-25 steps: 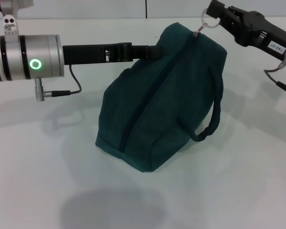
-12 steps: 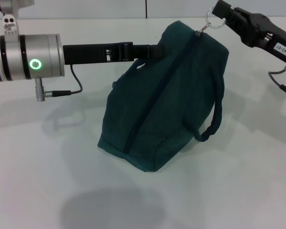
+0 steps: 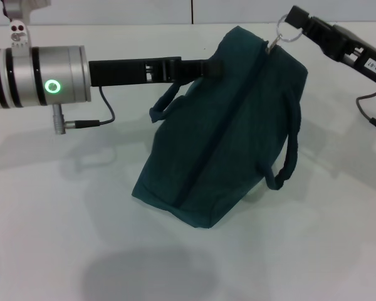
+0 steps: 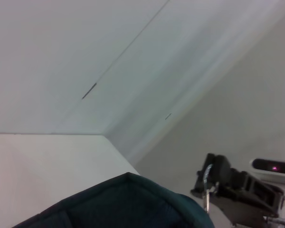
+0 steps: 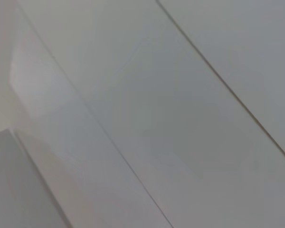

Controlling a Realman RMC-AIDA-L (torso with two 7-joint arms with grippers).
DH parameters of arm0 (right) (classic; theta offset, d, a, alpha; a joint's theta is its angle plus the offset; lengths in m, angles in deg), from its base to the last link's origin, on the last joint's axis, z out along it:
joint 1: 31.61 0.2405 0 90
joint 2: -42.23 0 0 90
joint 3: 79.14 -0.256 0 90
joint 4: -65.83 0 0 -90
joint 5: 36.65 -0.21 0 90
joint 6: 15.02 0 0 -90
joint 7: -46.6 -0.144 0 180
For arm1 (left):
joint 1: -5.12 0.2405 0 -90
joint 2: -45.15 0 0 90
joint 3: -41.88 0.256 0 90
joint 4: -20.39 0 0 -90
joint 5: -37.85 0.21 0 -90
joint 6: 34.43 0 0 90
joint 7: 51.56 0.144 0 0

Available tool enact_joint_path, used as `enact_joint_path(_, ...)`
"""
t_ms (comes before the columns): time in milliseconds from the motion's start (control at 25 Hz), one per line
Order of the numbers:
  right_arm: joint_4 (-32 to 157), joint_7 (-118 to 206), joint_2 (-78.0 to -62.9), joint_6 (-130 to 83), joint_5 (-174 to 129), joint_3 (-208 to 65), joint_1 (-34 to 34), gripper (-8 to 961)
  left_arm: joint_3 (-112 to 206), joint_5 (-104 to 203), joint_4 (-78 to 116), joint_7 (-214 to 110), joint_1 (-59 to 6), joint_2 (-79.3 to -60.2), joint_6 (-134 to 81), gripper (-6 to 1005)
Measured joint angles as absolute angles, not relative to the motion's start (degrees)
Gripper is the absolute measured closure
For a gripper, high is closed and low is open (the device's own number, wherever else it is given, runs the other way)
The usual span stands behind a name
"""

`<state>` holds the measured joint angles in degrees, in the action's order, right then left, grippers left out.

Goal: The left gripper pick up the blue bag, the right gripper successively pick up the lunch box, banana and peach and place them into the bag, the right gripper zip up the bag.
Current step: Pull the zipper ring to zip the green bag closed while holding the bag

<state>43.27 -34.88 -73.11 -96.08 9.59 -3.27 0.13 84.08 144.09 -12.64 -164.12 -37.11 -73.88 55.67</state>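
Head view shows the dark teal fabric bag (image 3: 222, 132) on the white table (image 3: 62, 238), its zip line closed along its length, so the task looks nearly done. The left gripper (image 3: 207, 68) has its fingers clamped on the bag's upper edge; the right gripper (image 3: 294, 26) holds the metal zipper ring (image 3: 286, 29) at the bag's top far corner. The bag's long axis tilts, running from that corner down toward the near left.

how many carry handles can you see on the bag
2. One handle loops out on the bag's left side below the left gripper; the other handle hangs down its right side.
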Motion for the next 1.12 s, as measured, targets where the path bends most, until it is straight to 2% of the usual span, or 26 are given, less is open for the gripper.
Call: enact_joint_path(1120,48.98,-42.70,-72.97,-94.32,6.81,-5.55,-0.69,897,86.18,140.64,-12.66,-159.08,-36.71,-74.02,61.28,959)
